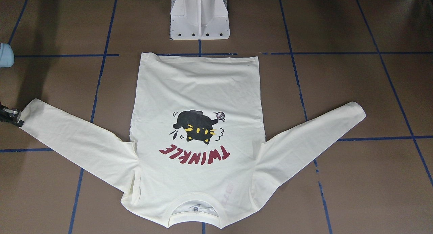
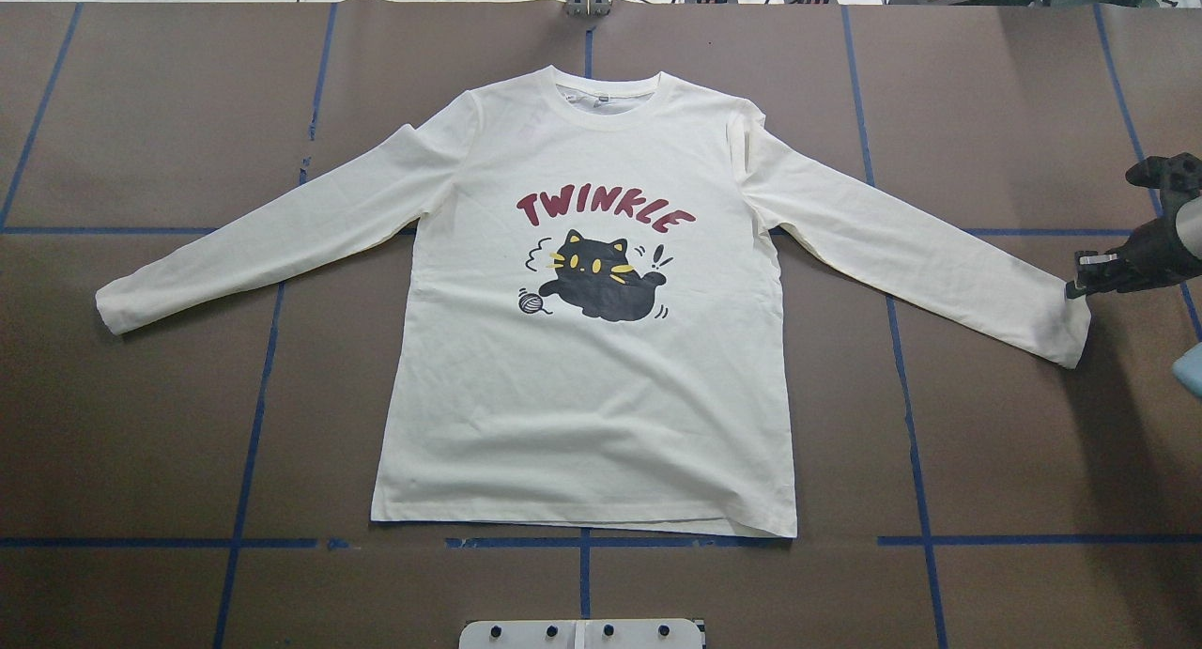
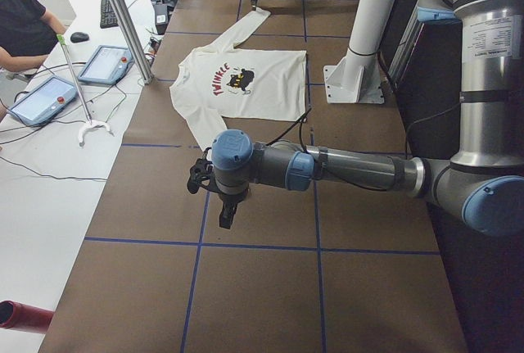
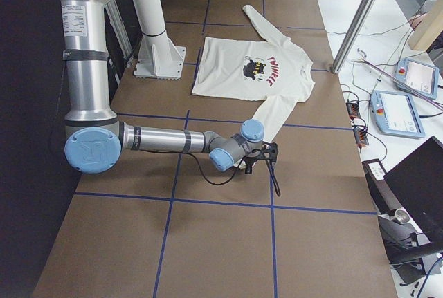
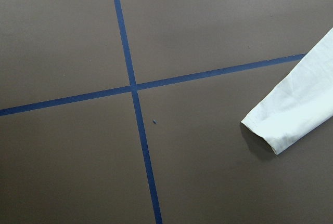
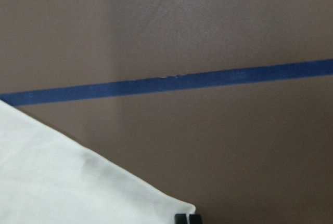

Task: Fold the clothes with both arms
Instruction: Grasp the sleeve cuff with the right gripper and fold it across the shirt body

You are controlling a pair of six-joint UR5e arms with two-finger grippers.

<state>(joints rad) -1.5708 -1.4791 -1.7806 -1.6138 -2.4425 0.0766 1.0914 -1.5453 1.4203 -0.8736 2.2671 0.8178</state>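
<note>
The cream-white long-sleeved shirt [image 2: 592, 395] lies flat and face up on the brown table, both sleeves spread out; it also shows in the front view [image 1: 196, 91]. My right gripper [image 2: 1078, 288] is low at the end of the shirt's right-hand sleeve cuff [image 2: 1066, 325]. In the right wrist view its fingertips [image 6: 182, 219] stand together, touching the cuff's corner [image 6: 156, 203]. My left gripper [image 3: 225, 215] hangs over bare table, short of the other cuff [image 5: 289, 117]. It shows only in the left side view, so I cannot tell whether it is open or shut.
The white pedestal base [image 1: 199, 20] stands just in front of the shirt's hem. Blue tape lines [image 2: 582, 542] grid the table. An operator [image 3: 20, 25], tablets [image 3: 102, 65] and a metal post [image 3: 123, 17] are beyond the far table edge.
</note>
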